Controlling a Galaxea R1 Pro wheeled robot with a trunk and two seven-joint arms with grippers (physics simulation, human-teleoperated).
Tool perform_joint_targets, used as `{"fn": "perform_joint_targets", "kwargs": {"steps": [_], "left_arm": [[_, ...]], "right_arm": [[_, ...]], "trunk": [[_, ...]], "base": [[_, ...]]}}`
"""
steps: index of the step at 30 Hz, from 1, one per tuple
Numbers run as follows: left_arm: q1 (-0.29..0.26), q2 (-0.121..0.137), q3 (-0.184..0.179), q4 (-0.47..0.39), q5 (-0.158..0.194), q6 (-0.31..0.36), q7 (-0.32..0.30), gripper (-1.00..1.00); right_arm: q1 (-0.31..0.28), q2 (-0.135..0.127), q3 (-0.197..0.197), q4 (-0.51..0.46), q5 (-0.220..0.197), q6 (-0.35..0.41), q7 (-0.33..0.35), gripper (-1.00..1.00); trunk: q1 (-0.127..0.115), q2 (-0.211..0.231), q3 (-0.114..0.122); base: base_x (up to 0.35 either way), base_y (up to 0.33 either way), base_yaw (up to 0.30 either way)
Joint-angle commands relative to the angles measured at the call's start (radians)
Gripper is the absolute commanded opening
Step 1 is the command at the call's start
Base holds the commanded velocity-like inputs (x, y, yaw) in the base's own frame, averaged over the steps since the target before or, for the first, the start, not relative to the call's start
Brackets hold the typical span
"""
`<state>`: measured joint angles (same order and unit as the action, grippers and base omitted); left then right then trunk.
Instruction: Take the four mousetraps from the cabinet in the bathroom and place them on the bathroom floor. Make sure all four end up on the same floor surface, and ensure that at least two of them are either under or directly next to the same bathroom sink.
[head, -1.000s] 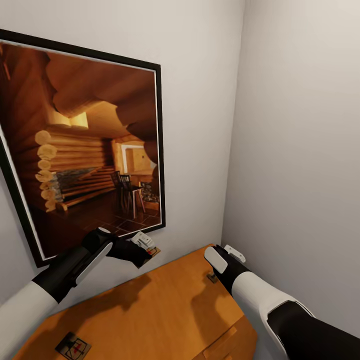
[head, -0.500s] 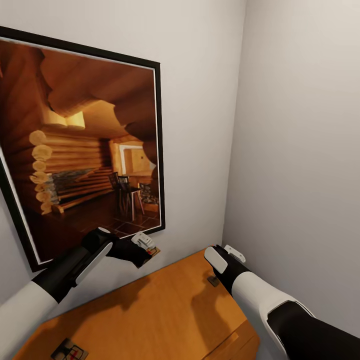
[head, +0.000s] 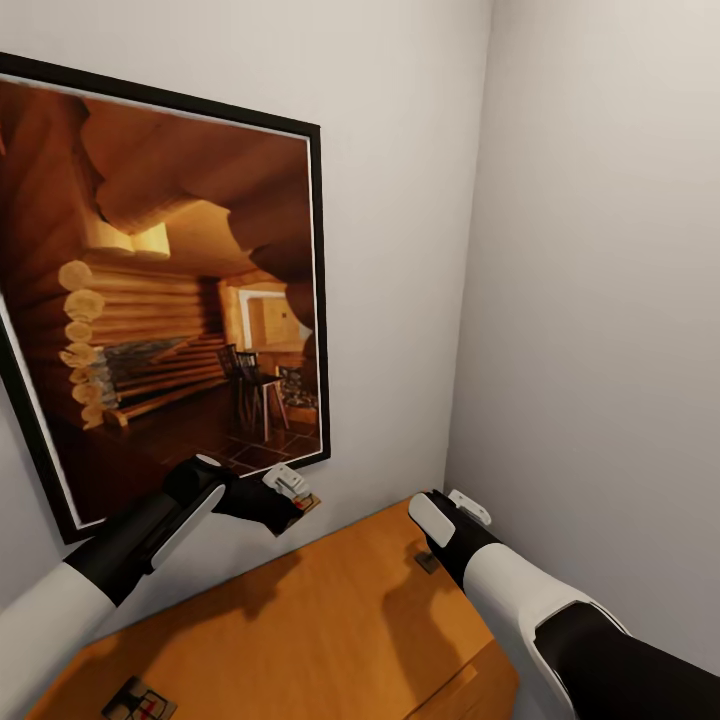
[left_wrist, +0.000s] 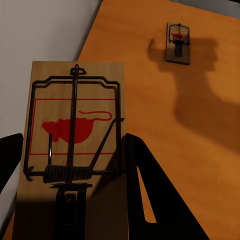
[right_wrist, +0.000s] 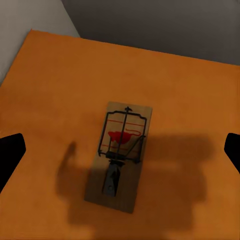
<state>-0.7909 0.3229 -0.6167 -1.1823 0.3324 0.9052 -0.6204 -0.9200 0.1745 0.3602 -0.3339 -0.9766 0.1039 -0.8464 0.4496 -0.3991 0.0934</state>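
Left gripper (head: 292, 497) clamped on one mousetrap (left_wrist: 75, 145), right gripper (right_wrist: 120, 150) wide open, empty, hovering straight above a second trap (right_wrist: 121, 156) on the cabinet (head: 330, 620) — best dropping plumb and pinching the board's long edges, well off the wire.

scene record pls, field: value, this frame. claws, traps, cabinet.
left claw: shut on a mousetrap, held above the cabinet top
right claw: open, poised over another mousetrap lying flat on the cabinet
third mousetrap: flat on the cabinet top, at the near left edge in the head view
traps in view: three
wall: framed log-cabin picture behind the cabinet
floor, sink: not in frame
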Motion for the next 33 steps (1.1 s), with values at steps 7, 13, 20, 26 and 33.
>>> {"fn": "perform_joint_targets", "kwargs": {"steps": [7, 13, 20, 26, 33], "left_arm": [[-0.001, 0.001, -0.002, -0.001, -0.001, 0.003, -0.001, -1.00], [-0.001, 0.001, -0.002, 0.000, -0.001, 0.002, -0.001, -1.00], [-0.001, -0.002, -0.002, 0.000, -0.001, 0.002, -0.001, -1.00], [-0.001, -0.002, -0.002, 0.000, -0.001, 0.001, -0.001, -1.00], [-0.001, -0.002, -0.002, 0.000, -0.001, 0.003, -0.001, -1.00]], "right_arm": [[-0.001, 0.000, 0.004, 0.000, 0.002, 0.010, -0.006, 1.00], [-0.001, 0.000, 0.003, 0.000, 0.002, 0.010, -0.005, 1.00], [-0.001, 0.000, 0.003, 0.000, 0.002, 0.013, -0.005, 1.00], [-0.001, 0.000, 0.003, 0.000, 0.001, 0.013, -0.004, 1.00], [-0.001, 0.000, 0.003, 0.000, 0.001, 0.014, -0.005, 1.00]], "trunk": [[0.000, -0.001, -0.001], [0.000, -0.001, -0.001], [0.000, -0.001, -0.001], [0.012, -0.022, -0.010], [0.039, -0.071, -0.032]], "base": [[0.000, 0.000, 0.000], [0.000, 0.000, 0.000], [0.000, 0.000, 0.000], [0.000, 0.000, 0.000], [0.000, 0.000, 0.000]]}}
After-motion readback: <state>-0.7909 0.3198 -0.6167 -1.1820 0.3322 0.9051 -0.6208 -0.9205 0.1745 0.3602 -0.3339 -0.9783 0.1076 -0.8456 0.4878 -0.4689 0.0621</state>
